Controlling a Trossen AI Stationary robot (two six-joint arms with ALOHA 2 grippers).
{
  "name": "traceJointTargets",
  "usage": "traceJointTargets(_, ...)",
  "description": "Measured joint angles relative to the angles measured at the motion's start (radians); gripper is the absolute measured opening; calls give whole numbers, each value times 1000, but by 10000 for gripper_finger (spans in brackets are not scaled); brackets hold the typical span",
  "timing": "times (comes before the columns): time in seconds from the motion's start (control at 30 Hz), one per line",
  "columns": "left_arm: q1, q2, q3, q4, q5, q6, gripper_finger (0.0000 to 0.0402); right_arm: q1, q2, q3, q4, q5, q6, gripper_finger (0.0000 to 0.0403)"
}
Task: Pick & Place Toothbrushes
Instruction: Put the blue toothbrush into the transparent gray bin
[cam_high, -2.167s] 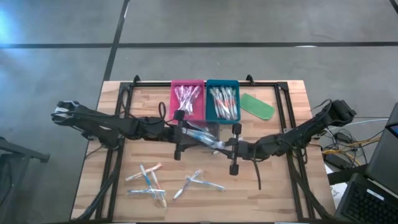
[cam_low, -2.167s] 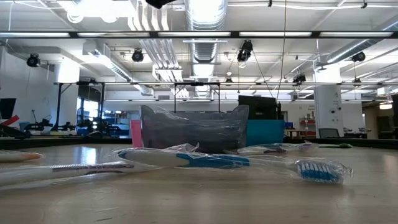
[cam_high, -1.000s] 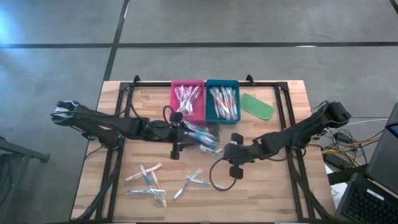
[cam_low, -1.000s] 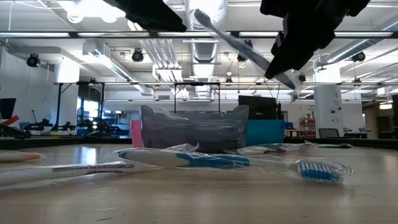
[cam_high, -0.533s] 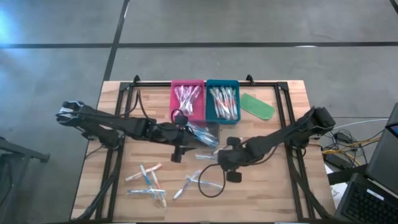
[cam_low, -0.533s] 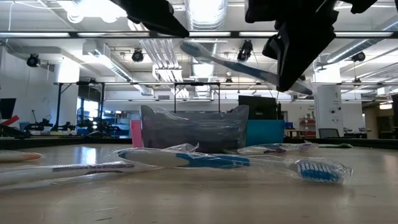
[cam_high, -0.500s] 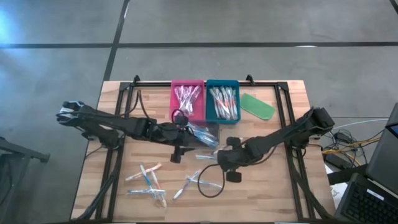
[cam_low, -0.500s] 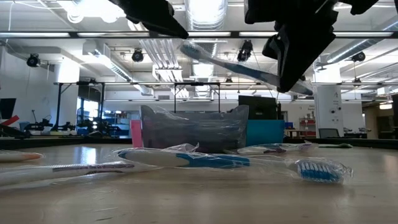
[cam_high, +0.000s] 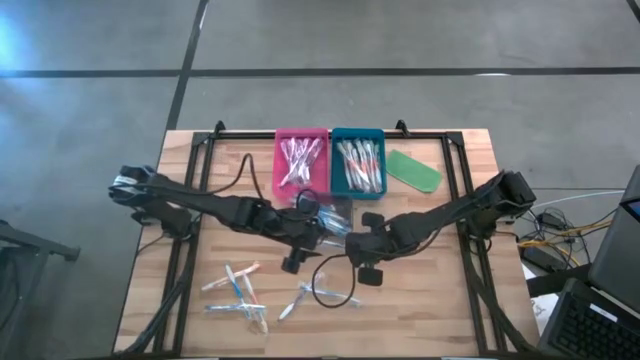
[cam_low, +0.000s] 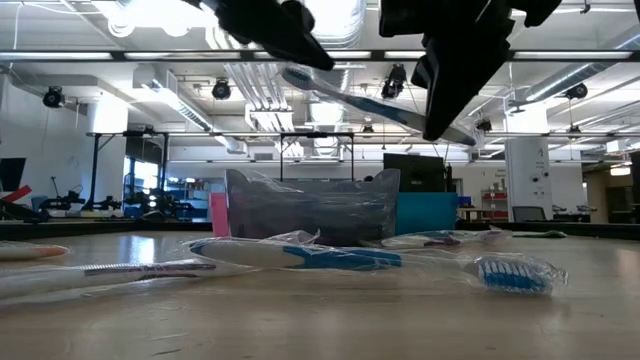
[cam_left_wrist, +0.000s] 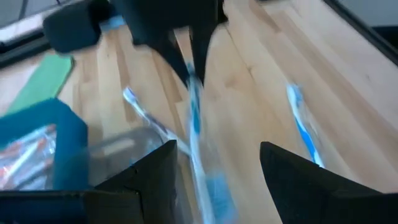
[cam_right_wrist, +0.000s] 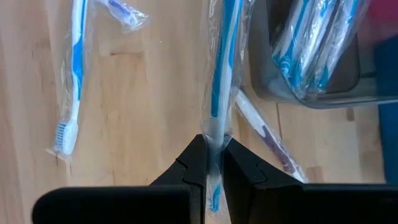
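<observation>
In the high view we see two trays side by side at the upper middle of the frame: a pink tray (cam_high: 302, 160) holding a bundle of wrapped toothbrushes (cam_high: 299, 157) and a blue tray (cam_high: 358, 160) holding more of them with orange accents (cam_high: 360, 165). A flat green piece (cam_high: 414, 170) lies on the table (cam_high: 470, 300) just right of the blue tray. Below the trays, near the frame's centre, sits a clear container (cam_high: 327, 217) with blue-accented brushes in it; the right wrist view shows it (cam_right_wrist: 314, 56) at the upper right with several wrapped brushes (cam_right_wrist: 311, 37) inside. Loose toothbrushes (cam_high: 240, 295) lie scattered in the lower left of the table.

Compared with half a second ago, our left arm has stretched farther toward the frame's centre and its gripper has slid down and right, closer to the right gripper, which has shifted slightly left.

Our right gripper (cam_high: 352, 243) is pinched tight on the tail end of a blue-and-white wrapped toothbrush (cam_right_wrist: 222, 68), which runs straight out from its fingertips, raised above the table. In the low view that brush (cam_low: 375, 105) slants across the upper middle, between the two grippers. Our left gripper (cam_high: 306, 238) is spread wide, its fingers (cam_left_wrist: 140, 180) on either side of the brush's far end, gripping nothing.
</observation>
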Motion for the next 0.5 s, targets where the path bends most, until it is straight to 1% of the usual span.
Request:
traceJointTargets(0.1, 0, 46, 61, -29, -8, 0, 234, -2, 0, 0, 1, 0, -9, 23)
traceJointTargets(0.2, 0, 108, 127, -98, -44, -15, 234, -2, 0, 0, 22, 0, -32, 23)
traceJointTargets(0.37, 0, 220, 225, -236, -63, -21, 231, -1, 0, 0, 32, 0, -41, 23)
traceJointTargets(0.5, 0, 263, 287, -290, -105, -22, 224, -1, 0, 0, 31, 1, -44, 23)
